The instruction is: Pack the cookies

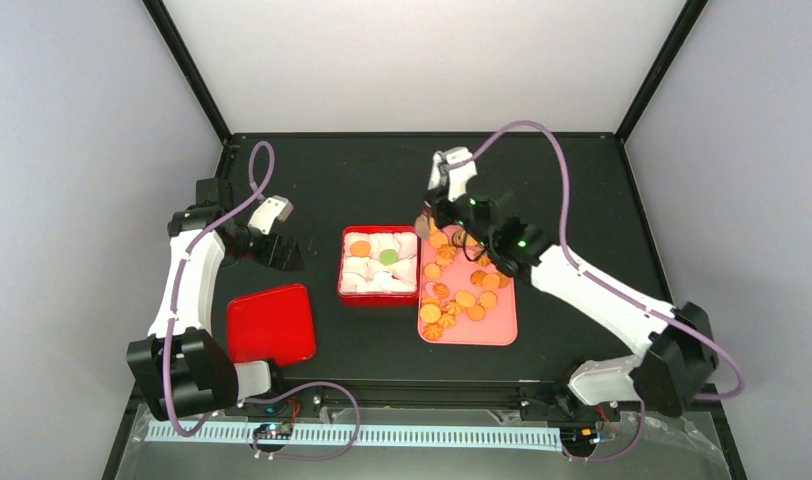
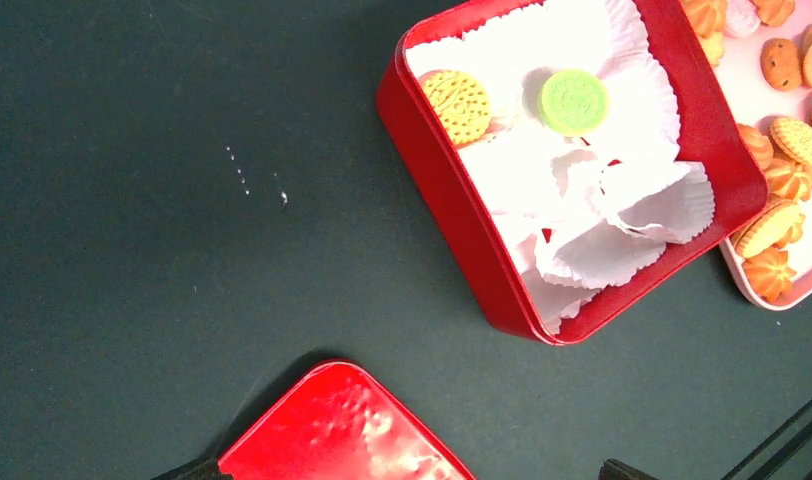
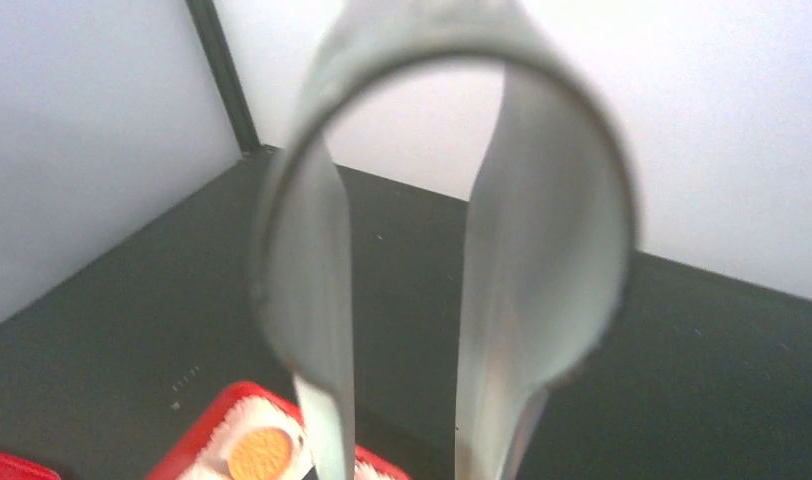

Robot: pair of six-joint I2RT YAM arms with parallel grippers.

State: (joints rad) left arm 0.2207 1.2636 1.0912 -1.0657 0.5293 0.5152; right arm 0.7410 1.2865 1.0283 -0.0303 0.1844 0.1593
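Top view
- Left claw (image 1: 280, 250): jaws spread wide, nothing between them, poised over the dark table (image 1: 362, 180) beyond the red lid (image 1: 270, 323) and left of the red tin (image 1: 379, 298).
- Right claw (image 1: 434, 216): over the far end of the pink tray (image 1: 482, 335), clamped on the metal tongs; tong tips too small to make out here.
- Cookies (image 1: 462, 295): mostly loose on the pink tray, directly below and just near of the right claw, well apart from the left claw.
- Packed so far: one orange cookie (image 1: 360, 248) and one green cookie (image 1: 388, 256) in the tin, side by side in the far row, between the two claws.

Left wrist view
- Fingertips (image 2: 614, 468): only dark ends at the bottom edge, far apart, gripping nothing.
- Tin: up and to the right, lined with white paper cups (image 2: 622, 200); orange and green cookie each in a cup at the top.
- Tray cookies: at the right edge, past the tin.
- Lid: glossy red corner at the bottom.

Right wrist view
- Tongs (image 3: 542, 200): blurred steel loop close to the lens, two arms running down and out of frame, a narrow gap between them.
- Grip on a cookie: cannot tell, tips cut off.
- Orange cookie: in its cup at the bottom edge, just left of the left tong arm.
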